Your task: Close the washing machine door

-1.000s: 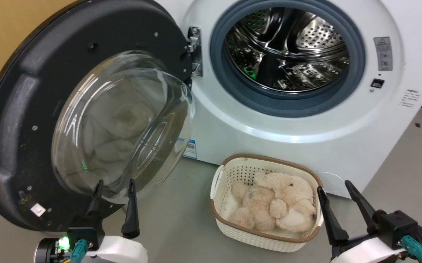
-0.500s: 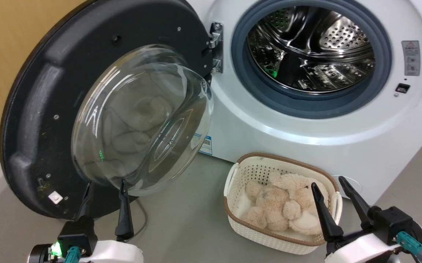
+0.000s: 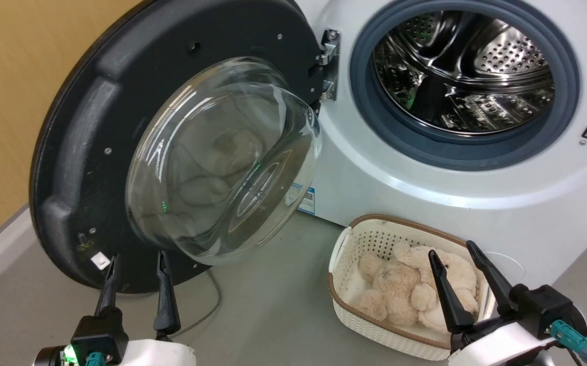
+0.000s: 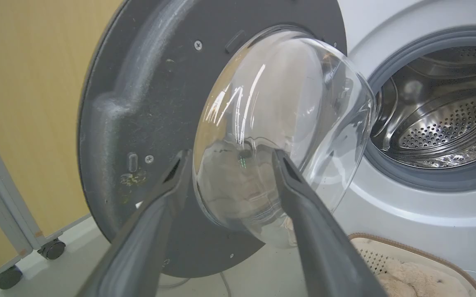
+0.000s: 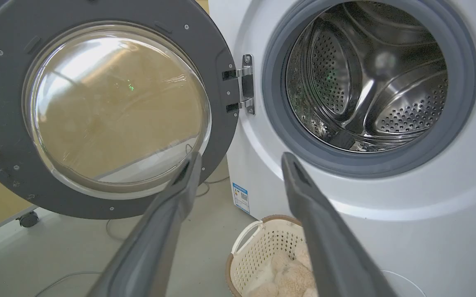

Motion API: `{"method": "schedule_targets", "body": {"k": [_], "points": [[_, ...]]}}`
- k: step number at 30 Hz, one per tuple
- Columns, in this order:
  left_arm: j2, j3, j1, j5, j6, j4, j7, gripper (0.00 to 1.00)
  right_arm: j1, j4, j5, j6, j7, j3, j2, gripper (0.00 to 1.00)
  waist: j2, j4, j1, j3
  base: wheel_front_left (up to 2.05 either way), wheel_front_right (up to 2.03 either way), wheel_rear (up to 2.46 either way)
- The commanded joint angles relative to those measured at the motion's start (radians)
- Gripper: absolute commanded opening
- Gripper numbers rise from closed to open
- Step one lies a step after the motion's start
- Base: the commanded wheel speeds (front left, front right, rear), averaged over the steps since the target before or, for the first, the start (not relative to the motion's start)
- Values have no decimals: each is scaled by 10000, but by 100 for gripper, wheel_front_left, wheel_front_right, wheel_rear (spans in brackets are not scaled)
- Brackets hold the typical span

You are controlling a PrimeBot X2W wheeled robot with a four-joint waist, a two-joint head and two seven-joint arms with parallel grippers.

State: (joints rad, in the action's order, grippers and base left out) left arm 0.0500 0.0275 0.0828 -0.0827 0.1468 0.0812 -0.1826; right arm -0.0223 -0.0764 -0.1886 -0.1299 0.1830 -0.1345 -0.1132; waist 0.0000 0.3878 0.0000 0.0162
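Washing machine door (image 3: 95, 127) open (left pincer (image 3: 138, 255) near)

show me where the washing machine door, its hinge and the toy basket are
washing machine door (image 3: 85, 152), head view, on its matte black inner face
hinge (image 5: 244, 84), right wrist view, on the metal bracket
basket (image 3: 375, 238), head view, on its perforated back wall

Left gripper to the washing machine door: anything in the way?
Nothing. In the left wrist view the open left gripper points straight at the washing machine door, with no object between them.
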Motion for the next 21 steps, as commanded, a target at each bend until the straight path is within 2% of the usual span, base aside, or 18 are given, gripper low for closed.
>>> {"method": "schedule_targets", "body": {"k": [1,21], "points": [[2,20,142,-65,79,84,-115,100,-164,-42,-107,-6,112,-53,-94,100,0,97,0,2,-2,-2,-2],[3,17,287,-181,387,306,-533,100,-255,-111,-545,-7,529,-337,-141,100,0,953,0,52,0,0,0]]}}
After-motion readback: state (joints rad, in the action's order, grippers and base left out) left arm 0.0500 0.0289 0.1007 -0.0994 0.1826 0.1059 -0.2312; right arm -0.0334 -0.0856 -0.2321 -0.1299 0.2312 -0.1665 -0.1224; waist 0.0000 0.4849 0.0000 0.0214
